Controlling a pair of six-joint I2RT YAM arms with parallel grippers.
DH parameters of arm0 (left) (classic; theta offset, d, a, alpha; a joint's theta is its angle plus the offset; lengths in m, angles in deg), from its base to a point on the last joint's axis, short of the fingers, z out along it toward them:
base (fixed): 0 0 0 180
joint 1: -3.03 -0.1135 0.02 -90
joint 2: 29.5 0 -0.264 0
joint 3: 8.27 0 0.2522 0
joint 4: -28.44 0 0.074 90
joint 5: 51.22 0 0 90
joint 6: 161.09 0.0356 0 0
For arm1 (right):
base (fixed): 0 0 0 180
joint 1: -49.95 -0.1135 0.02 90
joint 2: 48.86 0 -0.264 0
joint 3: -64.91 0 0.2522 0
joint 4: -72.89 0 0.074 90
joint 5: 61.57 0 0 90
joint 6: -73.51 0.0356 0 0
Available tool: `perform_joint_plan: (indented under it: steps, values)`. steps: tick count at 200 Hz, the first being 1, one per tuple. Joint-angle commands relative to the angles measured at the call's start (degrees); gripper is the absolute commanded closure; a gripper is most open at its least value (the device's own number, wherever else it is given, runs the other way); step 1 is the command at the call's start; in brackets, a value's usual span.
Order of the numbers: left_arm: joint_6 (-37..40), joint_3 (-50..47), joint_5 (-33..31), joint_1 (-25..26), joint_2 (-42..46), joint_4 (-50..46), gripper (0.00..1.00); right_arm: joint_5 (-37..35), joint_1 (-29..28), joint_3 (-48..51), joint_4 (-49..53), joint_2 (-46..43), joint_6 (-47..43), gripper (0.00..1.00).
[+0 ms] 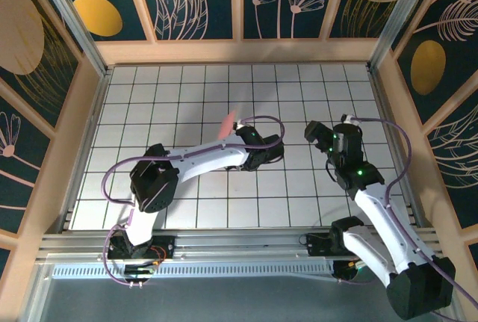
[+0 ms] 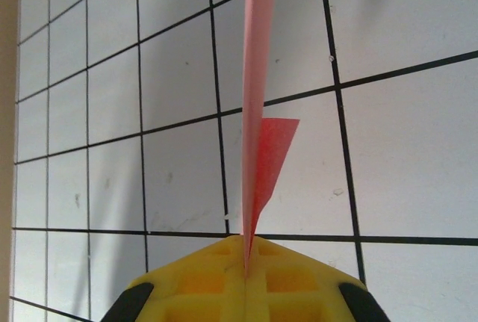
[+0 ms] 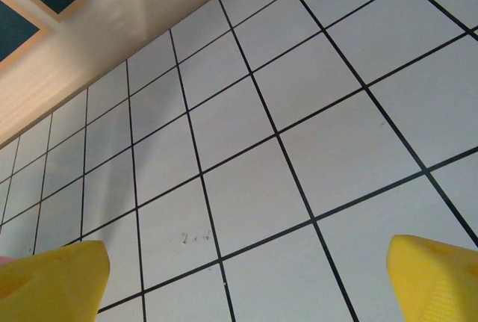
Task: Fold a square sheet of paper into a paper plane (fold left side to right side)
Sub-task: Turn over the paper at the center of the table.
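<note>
A: While the top view has the left hand clamped on the paper plane, held off the table, where's the right hand?
B: At its three o'clock, spread wide, empty; from the left wrist the paper plane stands edge-on toward twelve, a flap at one o'clock.
A: Right wrist?
B: Yellow fingers apart over the table; folding looks finished, I judge; next, lay it down, then release.

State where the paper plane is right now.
In the top view the paper plane sits just left of centre, pinched in the left hand over the tiled table.
</note>
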Motion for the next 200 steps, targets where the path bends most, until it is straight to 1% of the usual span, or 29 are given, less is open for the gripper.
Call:
perform_joint_plan:
  steps: [1, 26, 53, 75, 99, 114, 130, 144, 149, 177, 180, 200]
  values:
    - [-1.8, -2.2, 4.7, 0.2, -1.3, 4.2, 1.0, 1.8, 0.9, 1.4, -1.9, -0.9, 0.0, 0.04]
    - [-1.0, -3.9, 10.2, 0.2, -2.9, 9.3, 1.0, 3.2, 1.3, 2.0, -2.7, -0.8, 0.2, 0.04]
    - [-0.2, -3.9, 13.0, 0.1, -4.4, 11.9, 1.0, 4.1, 1.8, 2.0, -2.6, -0.9, 0.0, 0.04]
    - [0.7, -3.8, 16.5, 0.1, -5.0, 15.1, 0.86, 4.8, 2.0, 2.1, -2.7, -0.8, 0.1, 0.04]
    - [1.6, -2.8, 18.5, 0.1, -6.2, 17.0, 0.79, 5.6, 2.2, 2.3, -3.0, -0.7, 0.2, 0.04]
    - [2.3, -1.9, 19.5, 0.0, -6.8, 17.5, 0.73, 6.1, 2.3, 2.5, -3.0, -0.6, 0.2, 0.04]
    - [2.9, -1.6, 22.0, -0.3, -6.8, 19.3, 0.68, 6.9, 2.4, 2.5, -2.8, -0.4, 0.2, 0.04]
    - [3.5, -2.0, 24.9, -0.7, -5.8, 21.2, 0.63, 7.6, 2.5, 2.4, -2.6, 0.0, -0.1, 0.04]
    - [3.6, -2.1, 25.8, -0.8, -5.3, 23.6, 0.61, 7.8, 2.5, 2.2, -2.4, 0.1, -0.2, 0.04]
    - [4.8, -3.6, 31.0, -2.2, -1.9, 29.6, 0.53, 8.9, 2.6, 1.4, -1.6, 1.2, -0.5, 0.04]
    - [5.0, -3.8, 31.7, -2.5, -1.4, 30.4, 0.53, 10.4, 2.6, 1.3, -1.5, 1.4, -0.5, 0.04]
    - [5.8, -7.2, 35.8, -4.6, 3.0, 36.0, 0.5, 15.0, 2.6, 0.6, -1.3, 2.8, -0.1, 0.09]
